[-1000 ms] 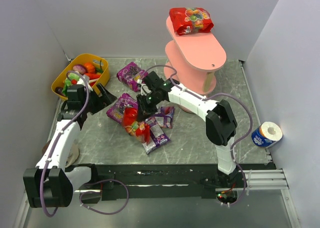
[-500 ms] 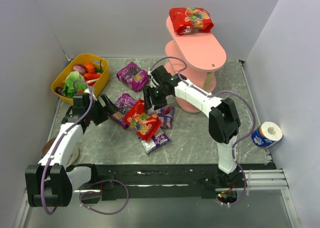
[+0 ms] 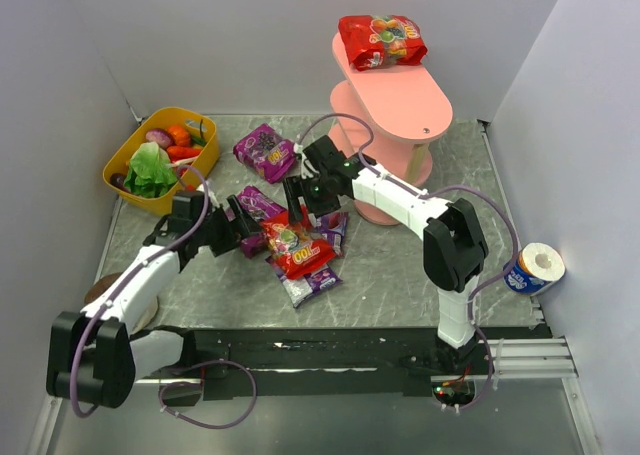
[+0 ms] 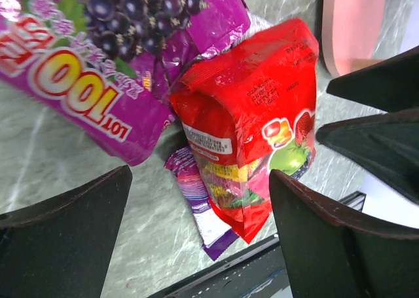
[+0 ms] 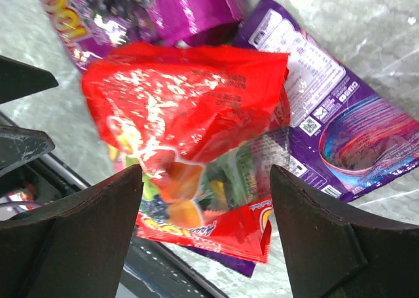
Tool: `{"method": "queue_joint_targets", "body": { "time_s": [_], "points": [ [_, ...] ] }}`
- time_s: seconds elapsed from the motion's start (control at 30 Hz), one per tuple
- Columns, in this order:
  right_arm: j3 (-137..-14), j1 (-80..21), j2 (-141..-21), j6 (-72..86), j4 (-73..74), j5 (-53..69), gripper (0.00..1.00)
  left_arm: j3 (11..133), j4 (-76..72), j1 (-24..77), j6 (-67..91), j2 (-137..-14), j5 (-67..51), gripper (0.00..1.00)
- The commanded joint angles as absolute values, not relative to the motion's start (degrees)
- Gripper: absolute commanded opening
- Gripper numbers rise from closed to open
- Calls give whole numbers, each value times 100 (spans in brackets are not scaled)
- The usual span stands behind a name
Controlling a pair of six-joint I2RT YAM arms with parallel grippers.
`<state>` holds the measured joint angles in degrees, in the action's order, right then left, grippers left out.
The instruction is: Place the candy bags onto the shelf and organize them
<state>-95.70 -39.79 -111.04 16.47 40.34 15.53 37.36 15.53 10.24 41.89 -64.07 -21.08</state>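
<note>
Top external view: red candy bag [image 3: 298, 247] lies diagonally between left pincer [image 3: 248, 235] and right pincer [image 3: 310, 205], both spread wide and empty; the right seems nearer.

The red bag [image 3: 297, 246] bears fruit print; the shelf [image 3: 421, 106] is pink.

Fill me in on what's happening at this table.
The job is stocking the pink shelf with candy. One red bag already lies on its top board. A second red bag lies on a pile of purple bags on the table. The left tool and right tool stand open on either side of it, neither gripping anything. Another purple bag lies apart, farther back.
</note>
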Motion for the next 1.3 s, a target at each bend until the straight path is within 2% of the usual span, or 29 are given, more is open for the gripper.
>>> {"method": "queue_joint_targets", "body": {
  "time_s": [0.0,0.27,0.47,0.67,1.07,1.27],
  "points": [
    [-9177,-4025,-10732,1477,3692,1528,85,3990,1196,1230,4368,-6714,-2065,92],
    [-8868,-4025,-10854,1485,3471,1547,87,4131,844,1538,4465,-6987,-2145,89],
    [-8763,-4025,-10837,1713,3751,803,86,4254,905,1714,4430,-7233,-2083,74],
    [-8974,-4043,-11048,1775,4104,-113,82,4298,993,1854,4368,-7541,-1943,69],
    [-8218,-3894,-10925,2091,3050,1239,78,4403,1213,1951,4228,-7893,-1740,49],
    [-8156,-3814,-10960,2145,2874,1388,72,4395,1161,1960,4192,-7822,-1801,53]
  ]
}}
